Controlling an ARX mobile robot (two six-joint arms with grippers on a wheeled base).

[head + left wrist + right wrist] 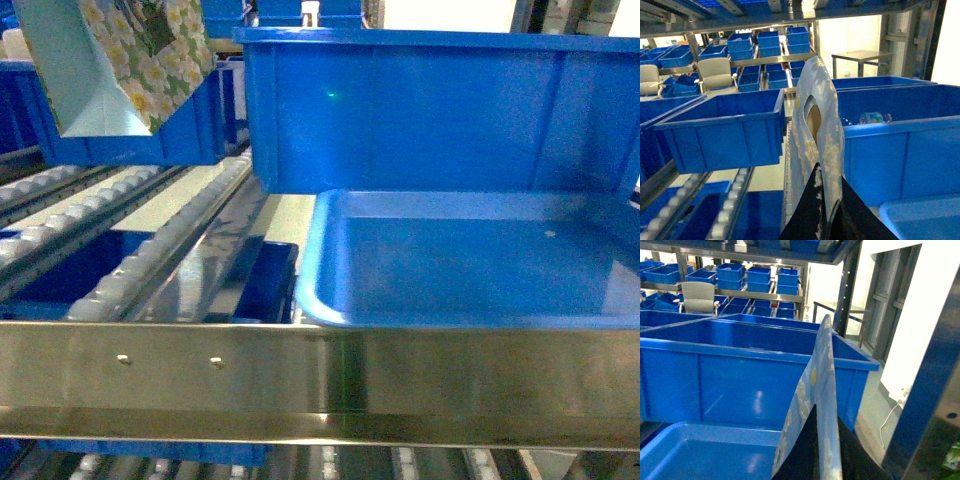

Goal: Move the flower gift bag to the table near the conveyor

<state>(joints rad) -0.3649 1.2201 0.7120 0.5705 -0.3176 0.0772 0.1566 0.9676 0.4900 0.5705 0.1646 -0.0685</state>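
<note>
Conveyor rollers run below the raised left pincer | large blue bin and blue tray sit to its right | flower gift bag hangs pinched in that pincer, seemingly lifted clear for carrying | right pincer likewise grips a thin patterned bag edge, wrist upturned.

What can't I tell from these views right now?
- Head view: the flower bag is cut off by the top edge; neither hand shows.
- Left wrist view: the left hand grips a bag edge; the bag's body is unseen.
- Right wrist view: same for the right hand.
- The head view doesn't show the table.
</note>
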